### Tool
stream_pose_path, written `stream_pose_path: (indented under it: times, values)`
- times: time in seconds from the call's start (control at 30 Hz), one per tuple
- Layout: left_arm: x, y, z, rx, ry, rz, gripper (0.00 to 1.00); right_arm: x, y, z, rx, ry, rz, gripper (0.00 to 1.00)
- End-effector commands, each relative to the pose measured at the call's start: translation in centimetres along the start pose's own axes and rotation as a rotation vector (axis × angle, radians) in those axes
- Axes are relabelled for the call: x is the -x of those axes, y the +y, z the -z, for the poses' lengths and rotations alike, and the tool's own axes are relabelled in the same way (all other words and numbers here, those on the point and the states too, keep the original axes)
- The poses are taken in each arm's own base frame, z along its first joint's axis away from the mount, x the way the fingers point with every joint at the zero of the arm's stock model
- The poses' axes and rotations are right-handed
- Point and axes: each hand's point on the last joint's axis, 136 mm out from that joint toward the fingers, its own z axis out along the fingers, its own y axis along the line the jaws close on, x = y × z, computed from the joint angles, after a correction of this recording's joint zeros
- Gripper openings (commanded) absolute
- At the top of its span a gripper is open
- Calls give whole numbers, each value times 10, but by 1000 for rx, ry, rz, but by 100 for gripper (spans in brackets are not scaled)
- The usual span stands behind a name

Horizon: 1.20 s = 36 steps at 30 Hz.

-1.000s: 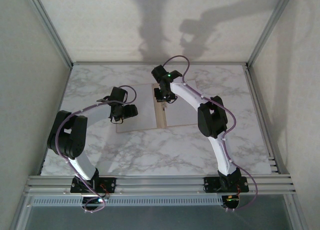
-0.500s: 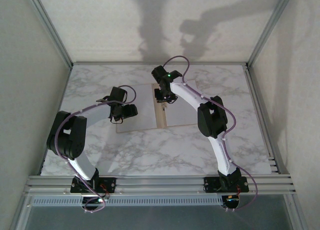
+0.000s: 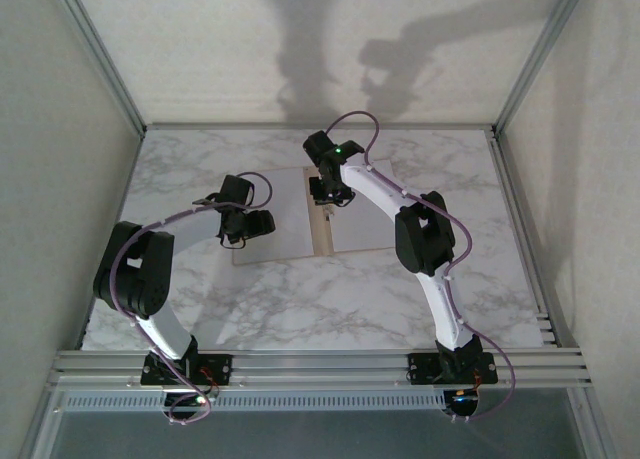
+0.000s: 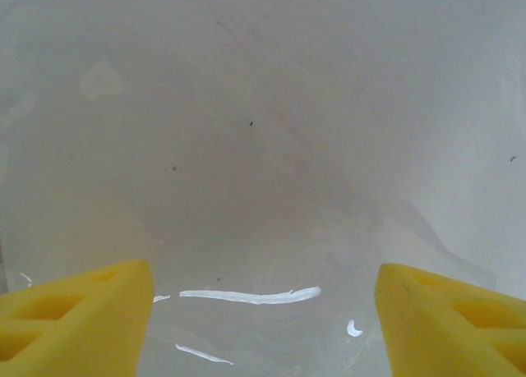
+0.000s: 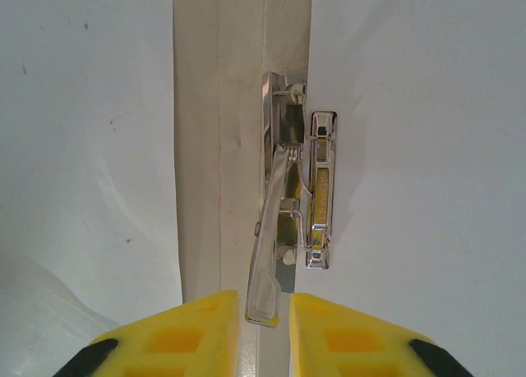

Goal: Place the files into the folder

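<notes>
The tan folder (image 3: 322, 237) lies open in the middle of the table, with white files on its left half (image 3: 290, 229) and right half (image 3: 362, 234). My right gripper (image 3: 325, 197) hangs over the spine. In the right wrist view its yellow fingers (image 5: 264, 311) stand narrowly apart around the tip of the raised metal clip lever (image 5: 275, 229), with a slim gap on each side. The tan spine (image 5: 218, 147) runs between the two sheets (image 5: 411, 188). My left gripper (image 3: 243, 231) hovers over the left sheet (image 4: 263, 147), open wide (image 4: 263, 311) with nothing between its fingers.
The marble table (image 3: 300, 299) is ringed by an aluminium frame (image 3: 320, 364) and white walls. The arms' elbows (image 3: 135, 269) (image 3: 428, 241) rise above the near half of the table.
</notes>
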Motion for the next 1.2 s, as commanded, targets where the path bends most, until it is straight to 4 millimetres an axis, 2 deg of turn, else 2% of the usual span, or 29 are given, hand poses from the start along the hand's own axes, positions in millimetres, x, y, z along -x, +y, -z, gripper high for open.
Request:
stream_pose_path:
  times: [0.0, 0.57, 0.83, 1.17]
  values:
    - [5, 1, 8, -8, -19, 3, 71, -4, 2, -6, -27, 20, 22, 23]
    - [3, 4, 5, 0, -9, 5, 71, -11, -2, -12, -47, 55, 29, 18]
    - [3, 4, 5, 1, -7, 3, 71, -4, -1, -5, -47, 39, 33, 31]
    - [0, 8, 2, 9, 0, 9, 71, -2, -2, -5, -68, 44, 30, 29]
